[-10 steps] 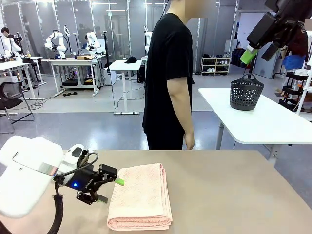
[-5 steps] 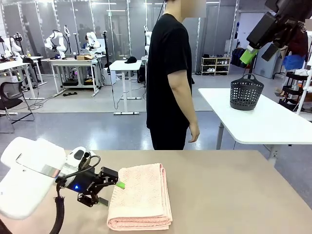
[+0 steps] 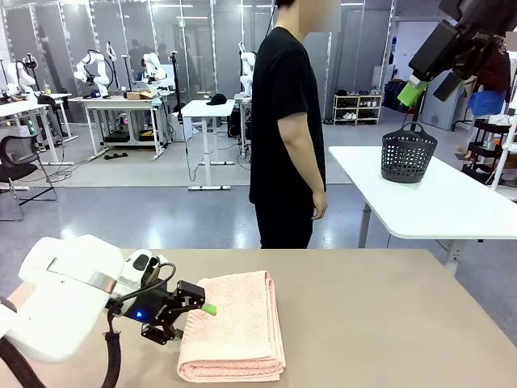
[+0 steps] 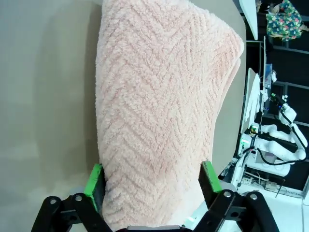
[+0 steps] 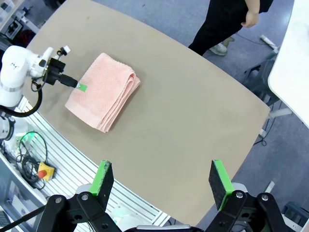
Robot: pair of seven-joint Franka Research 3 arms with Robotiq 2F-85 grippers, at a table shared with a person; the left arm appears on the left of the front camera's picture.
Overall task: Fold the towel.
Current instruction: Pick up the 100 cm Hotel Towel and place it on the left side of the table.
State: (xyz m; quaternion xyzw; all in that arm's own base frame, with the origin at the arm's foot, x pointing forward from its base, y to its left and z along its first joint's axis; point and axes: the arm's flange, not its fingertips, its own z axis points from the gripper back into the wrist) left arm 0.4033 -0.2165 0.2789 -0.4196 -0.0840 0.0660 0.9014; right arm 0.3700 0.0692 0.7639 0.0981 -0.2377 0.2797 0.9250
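Behind the tan desk (image 3: 388, 323) a big workshop is stretching away, with other benches further back and a person in a black shirt (image 3: 288, 137) standing side-on at the far edge, arms hanging, not reaching for anything. On a white side table a dark basket (image 3: 408, 153) is sitting well apart from the work.

On the desk the towel (image 3: 236, 323) is lying near the robot's side, left of the middle. It is looking well on the way to done: the pink cloth is already lying doubled into a long narrow stack, several layers showing along its near end and its long side, edges fairly even. From the overhead wrist view the towel (image 5: 102, 90) is reading as a neat oblong. I would guess one more fold across its length could be left, or just a tidying of the edges; I cannot say which.

The left hand (image 3: 192, 311) is lying low on the desk at the towel's left side. Its own camera is showing the towel (image 4: 159, 111) running up between the two green fingers (image 4: 94, 181), one on each side of the stack's thickness. They are standing wide open, not closed on the cloth.

The right hand (image 5: 161, 181) is hanging high above the desk, spread wide, holding nothing
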